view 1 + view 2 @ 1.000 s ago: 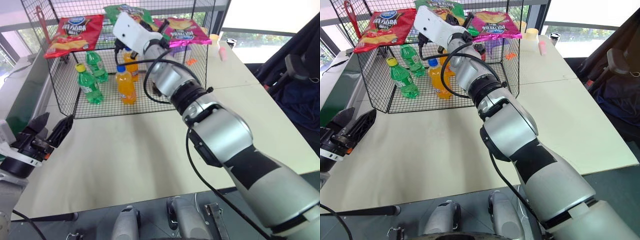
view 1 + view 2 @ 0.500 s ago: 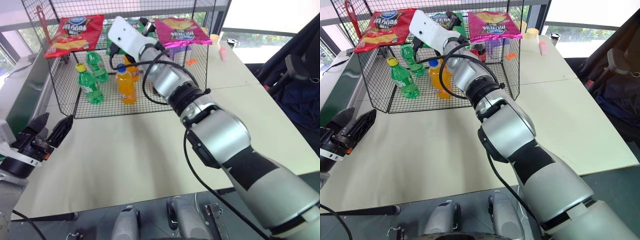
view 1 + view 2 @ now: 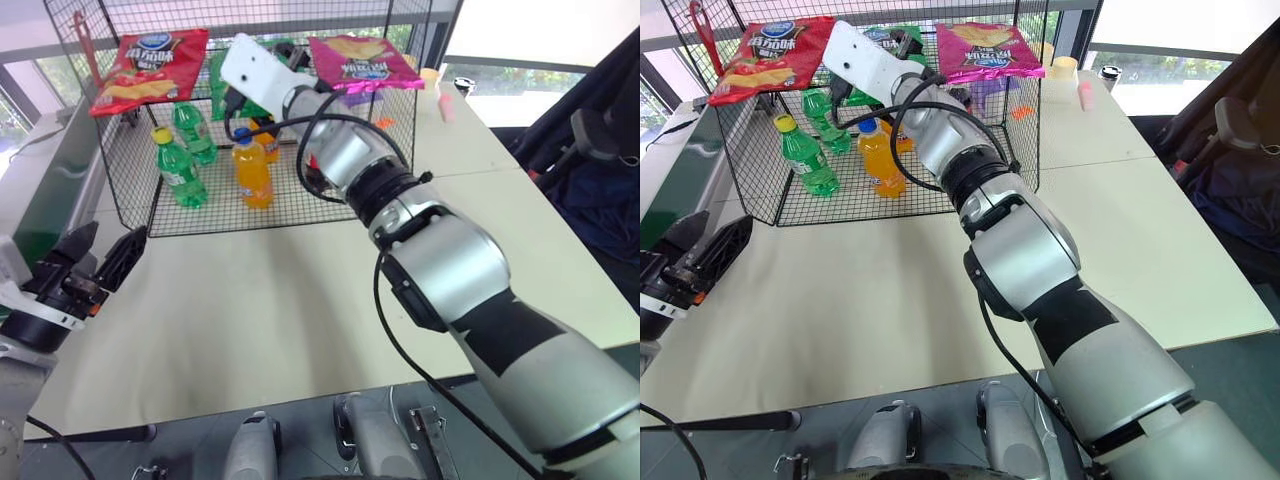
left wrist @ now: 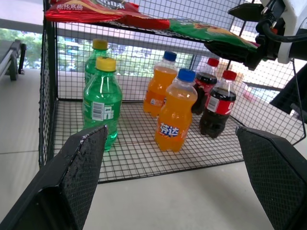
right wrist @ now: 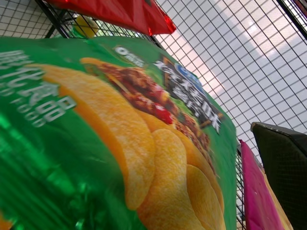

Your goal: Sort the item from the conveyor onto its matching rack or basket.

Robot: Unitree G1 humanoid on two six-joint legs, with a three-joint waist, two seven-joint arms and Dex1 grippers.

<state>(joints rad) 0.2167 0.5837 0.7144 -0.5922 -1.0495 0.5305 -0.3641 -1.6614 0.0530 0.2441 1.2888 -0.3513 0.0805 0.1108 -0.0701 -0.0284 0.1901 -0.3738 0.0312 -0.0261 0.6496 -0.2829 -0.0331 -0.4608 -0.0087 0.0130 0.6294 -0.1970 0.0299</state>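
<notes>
- The green crisp bag (image 5: 120, 139) lies flat on the upper wire shelf of the black wire cage (image 3: 120, 190), between the red crisp bag (image 3: 148, 68) and the pink crisp bag (image 3: 360, 62).
- Its print shows yellow crisps, a round blue logo and pale lettering too skewed to read.
- The right gripper (image 4: 240, 33) sits at the shelf's edge by the green bag; its black fingers are spread apart, and the bag rests on the wire, not pinched.
- The left gripper (image 3: 95, 262) hovers over the cream table (image 3: 260, 310) in front of the cage, fingers wide apart, holding nothing.
- Below the shelf stand green soda bottles (image 4: 101, 103), orange Fanta bottles (image 4: 175, 115) labelled in Chinese characters, and cola bottles (image 4: 216, 112) with red caps.
</notes>
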